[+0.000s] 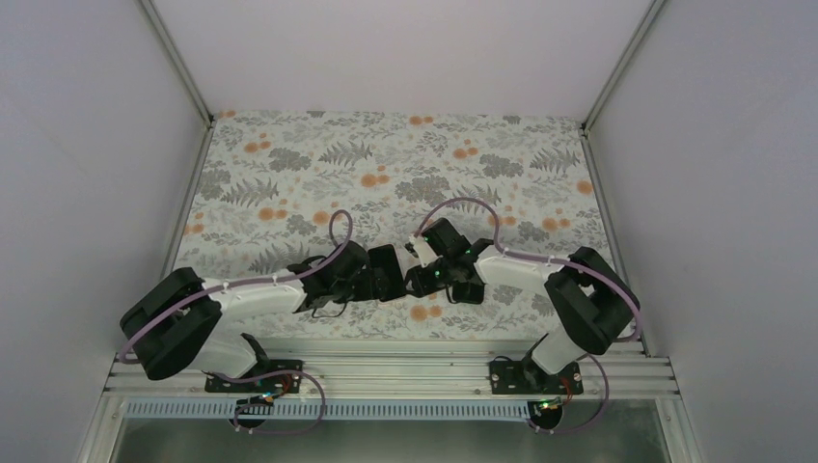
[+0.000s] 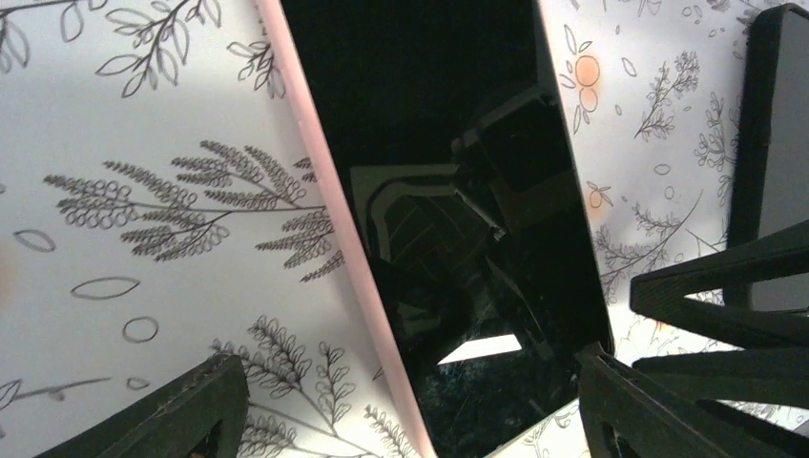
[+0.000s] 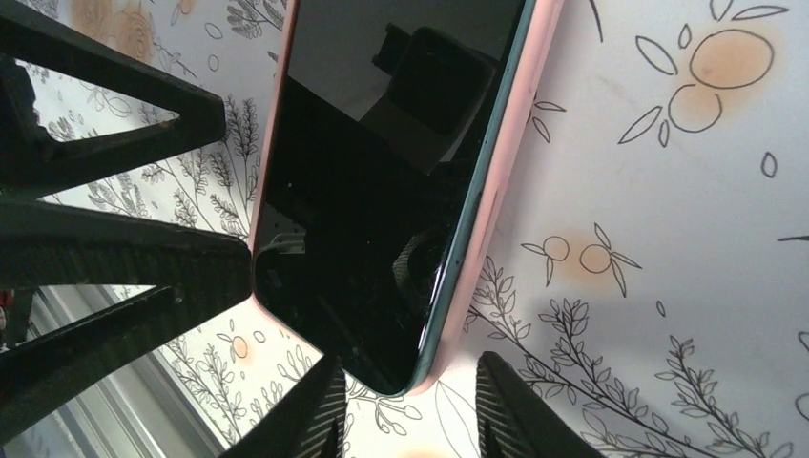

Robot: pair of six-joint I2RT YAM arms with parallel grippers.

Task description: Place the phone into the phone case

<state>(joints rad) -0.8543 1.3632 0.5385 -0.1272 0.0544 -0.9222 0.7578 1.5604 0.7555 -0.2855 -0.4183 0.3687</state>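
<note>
Fern-and-orange patterned tablecloth (image 1: pixel 405 154) covers the table. At its near middle the phone (image 2: pixel 448 191) lies screen up, not fully seated in the pink phone case (image 3: pixel 496 191). The left gripper (image 2: pixel 410 372) is spread wide, straddling one end of the phone. The right gripper (image 3: pixel 410 367) stands narrowly parted just off the case's corner at the same end.

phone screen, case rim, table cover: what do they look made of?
Phone screen: probably glass, glossy black, with sharp mirror reflections. Case rim: pink and matte with only a dull sheen, likely silicone or soft plastic. Table cover: smooth white sheet printed with leaves and oranges; vinyl or cloth, cannot tell.
</note>
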